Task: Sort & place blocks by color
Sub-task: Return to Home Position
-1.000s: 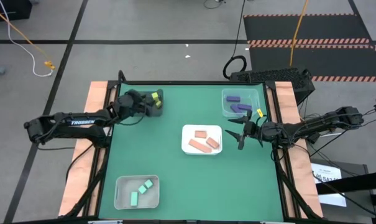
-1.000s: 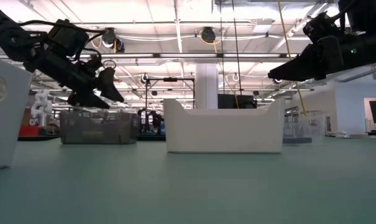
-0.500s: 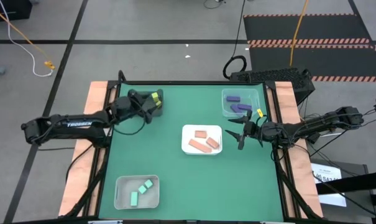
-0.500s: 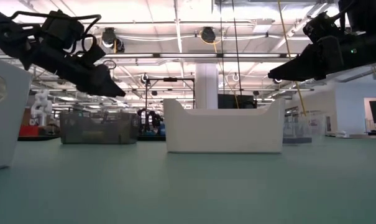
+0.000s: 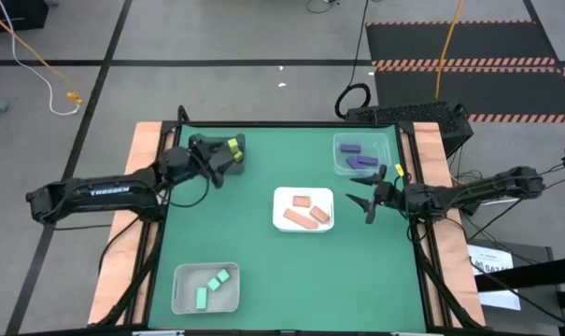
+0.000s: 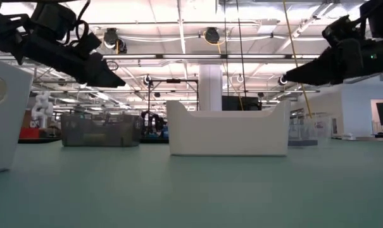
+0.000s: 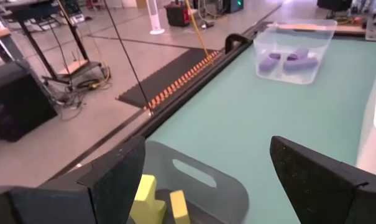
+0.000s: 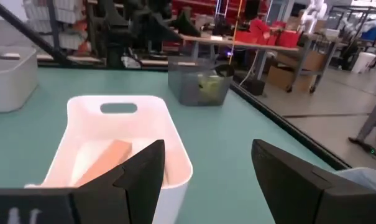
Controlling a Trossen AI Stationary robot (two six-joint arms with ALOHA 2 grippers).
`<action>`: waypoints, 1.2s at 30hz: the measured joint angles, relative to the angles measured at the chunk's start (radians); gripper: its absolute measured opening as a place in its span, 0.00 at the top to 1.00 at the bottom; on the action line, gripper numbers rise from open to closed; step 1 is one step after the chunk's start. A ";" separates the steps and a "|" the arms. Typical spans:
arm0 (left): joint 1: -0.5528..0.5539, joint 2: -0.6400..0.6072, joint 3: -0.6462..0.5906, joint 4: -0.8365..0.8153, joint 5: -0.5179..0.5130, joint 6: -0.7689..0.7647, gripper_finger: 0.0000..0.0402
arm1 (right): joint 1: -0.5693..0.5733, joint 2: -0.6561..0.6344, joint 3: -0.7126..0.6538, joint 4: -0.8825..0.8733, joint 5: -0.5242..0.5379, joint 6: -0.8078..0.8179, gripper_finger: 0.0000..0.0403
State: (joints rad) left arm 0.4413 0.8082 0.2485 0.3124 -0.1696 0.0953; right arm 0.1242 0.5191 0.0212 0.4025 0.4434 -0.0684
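Yellow blocks (image 5: 233,146) (image 7: 153,199) lie in the dark grey tray (image 7: 200,180) at the far left. Purple blocks (image 5: 360,157) (image 7: 290,61) lie in the clear tray (image 5: 387,140) at the far right. Salmon-pink blocks (image 5: 305,210) (image 8: 107,155) lie in the white tray (image 5: 280,196) in the middle. Mint green blocks (image 5: 212,285) lie in the pale tray (image 5: 181,299) at the near left. My left gripper (image 5: 217,161) (image 7: 206,146) hovers open and empty above the dark grey tray's near-left side. My right gripper (image 5: 364,189) (image 8: 206,149) hangs open and empty between the white and clear trays.
The green table top (image 5: 263,243) shows bare between the trays, mostly at the near right. Wooden side rails (image 5: 142,149) run along the left and right edges. In the low view both grippers (image 6: 118,82) (image 6: 286,79) hang well above the table.
My left gripper has risen from the dark grey tray and drawn back a little toward the table's left edge, tipping flatter. My right gripper has shifted slightly toward the table's right edge. No block has moved.
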 joint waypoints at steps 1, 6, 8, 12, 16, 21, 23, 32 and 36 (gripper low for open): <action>-0.005 -0.007 0.000 -0.013 0.000 -0.003 0.14 | 0.000 -0.013 -0.001 -0.005 0.000 0.001 0.42; -0.046 -0.036 0.000 -0.066 0.001 0.005 0.14 | 0.000 -0.088 -0.002 -0.055 0.000 0.000 0.42; -0.066 -0.045 0.000 -0.071 0.003 0.017 0.14 | -0.001 -0.120 -0.002 -0.051 0.000 0.001 0.42; -0.101 -0.062 0.000 -0.111 0.003 0.027 0.14 | -0.019 -0.198 -0.003 -0.057 -0.001 0.001 0.42; -0.118 -0.065 0.000 -0.120 0.003 0.012 0.14 | -0.061 -0.269 -0.004 -0.053 0.000 0.001 0.42; -0.115 -0.065 0.000 -0.117 0.003 0.011 0.14 | -0.121 -0.330 -0.005 -0.054 0.000 0.001 0.42; -0.115 -0.065 0.000 -0.117 0.003 0.036 0.14 | -0.146 -0.355 -0.005 -0.057 0.000 0.001 0.42; -0.115 -0.064 0.000 -0.115 0.003 0.028 0.14 | -0.196 -0.408 -0.006 -0.057 0.000 0.001 0.42; -0.115 -0.064 0.000 -0.114 0.003 0.023 0.14 | -0.196 -0.408 -0.006 -0.056 0.000 0.001 0.42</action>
State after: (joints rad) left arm 0.3264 0.7437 0.2485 0.1988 -0.1669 0.1185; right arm -0.0719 0.1106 0.0151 0.3462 0.4431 -0.0677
